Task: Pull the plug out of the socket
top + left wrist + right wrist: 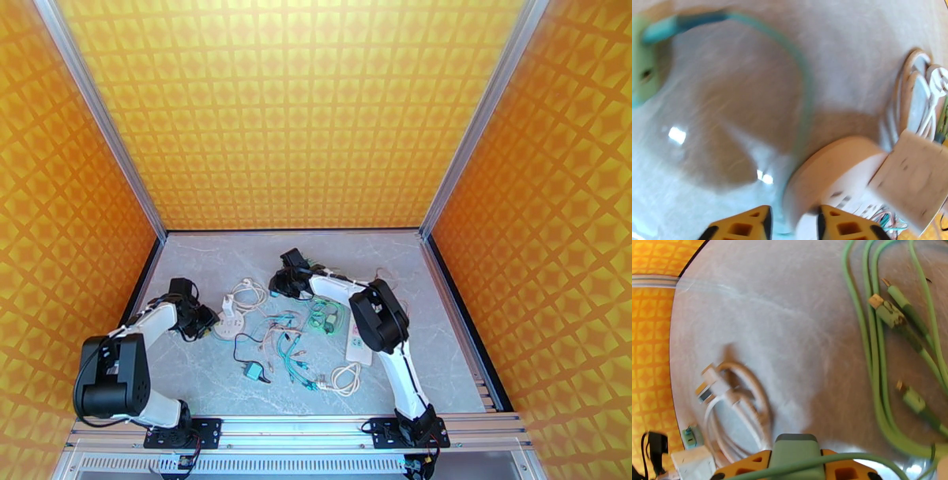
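Left wrist view gives you the left gripper (794,216) part open beside the round socket (829,185), white plug (914,183) seated. Right wrist view: right gripper (796,458) clamped on a green plug (796,445).

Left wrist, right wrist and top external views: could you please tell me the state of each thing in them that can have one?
White cube plug: plugged into the round white socket.
Left gripper: open, at the socket's rim.
Right gripper: shut on a grey-green block.
White cable coil: bundled, lying loose on the table.
Green USB cables: unplugged, connector ends free.
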Motion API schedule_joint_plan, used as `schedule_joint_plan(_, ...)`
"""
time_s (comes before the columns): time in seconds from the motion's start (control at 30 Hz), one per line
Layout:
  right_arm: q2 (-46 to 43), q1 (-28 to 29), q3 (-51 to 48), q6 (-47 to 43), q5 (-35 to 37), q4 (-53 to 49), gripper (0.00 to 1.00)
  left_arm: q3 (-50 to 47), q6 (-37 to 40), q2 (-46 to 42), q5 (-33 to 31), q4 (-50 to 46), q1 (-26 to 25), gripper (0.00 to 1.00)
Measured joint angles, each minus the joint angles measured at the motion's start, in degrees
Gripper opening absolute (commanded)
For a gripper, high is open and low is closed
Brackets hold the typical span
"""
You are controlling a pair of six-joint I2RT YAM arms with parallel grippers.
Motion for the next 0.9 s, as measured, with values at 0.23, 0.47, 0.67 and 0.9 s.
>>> schedule_joint_plan(0.23, -0.17, 0.02, 0.35, 0.42, 0.26, -0.39, 0.66, 0.28, 2.19, -6.73, -2.14, -3.82, 0.15, 0.61)
schedule_joint_plan(0.47, -7.15, 1.38, -3.06, -1.27, 1.05, -3.50, 0.70, 0.83, 7.26, -10.49, -2.93, -3.98, -2.16, 0.58)
schedule_joint_plan(0.67, -14.27, 3.61, -4.66, -2.91, 1.07, -4.13, 0.69, 3.37, 10.78, -11.08, -3.93, -3.72, -5.77, 0.58)
schedule_joint_plan(0.9, -16.06, 5.95, -5.73, -5.77, 2.08, -5.57, 0.69, 5.20, 15.13, -9.42, -5.01, -3.56, -8.57, 0.57)
